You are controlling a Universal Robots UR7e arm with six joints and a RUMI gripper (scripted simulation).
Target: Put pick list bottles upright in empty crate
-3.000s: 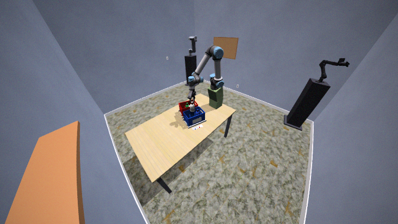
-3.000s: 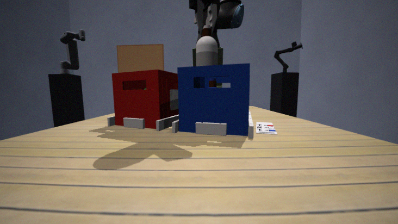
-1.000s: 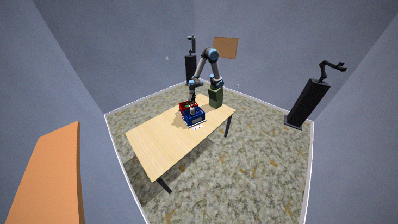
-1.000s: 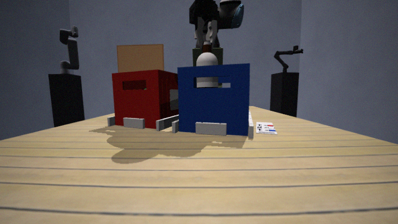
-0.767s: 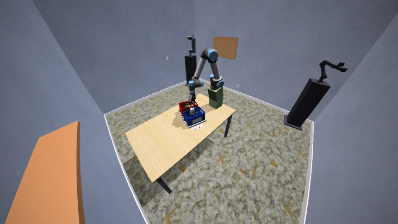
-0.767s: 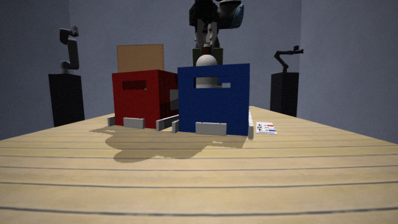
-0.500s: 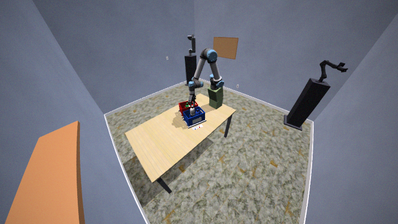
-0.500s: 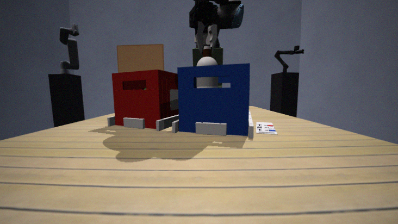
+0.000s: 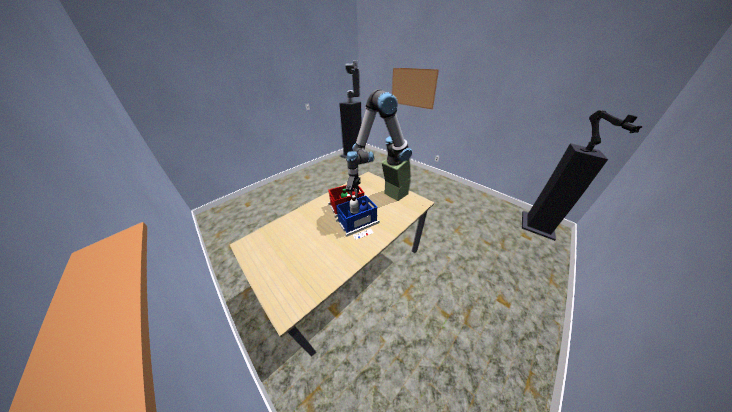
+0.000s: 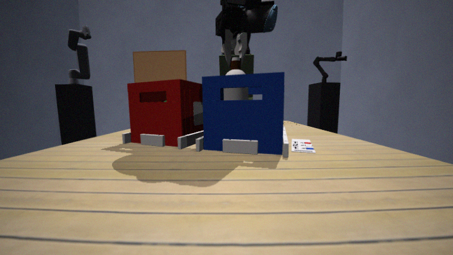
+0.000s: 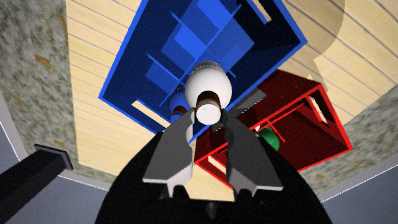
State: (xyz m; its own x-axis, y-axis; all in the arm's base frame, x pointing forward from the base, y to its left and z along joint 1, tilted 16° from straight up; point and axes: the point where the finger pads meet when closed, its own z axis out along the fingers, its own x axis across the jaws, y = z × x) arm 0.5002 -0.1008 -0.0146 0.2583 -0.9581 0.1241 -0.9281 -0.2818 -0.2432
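White shows on the bottle whose neck our gripper grips, partly inside the blue crate. We could catch a divider if we lower off-centre, tilting the crate; releasing too high could topple the bottle beside the blue one.

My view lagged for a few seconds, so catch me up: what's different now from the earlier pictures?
The white bottle has gone down, deeper into the blue crate. The gripper came down with it, its fingers shut on the neck throughout. Nothing was let go. The blue crate and red crate look unmoved.
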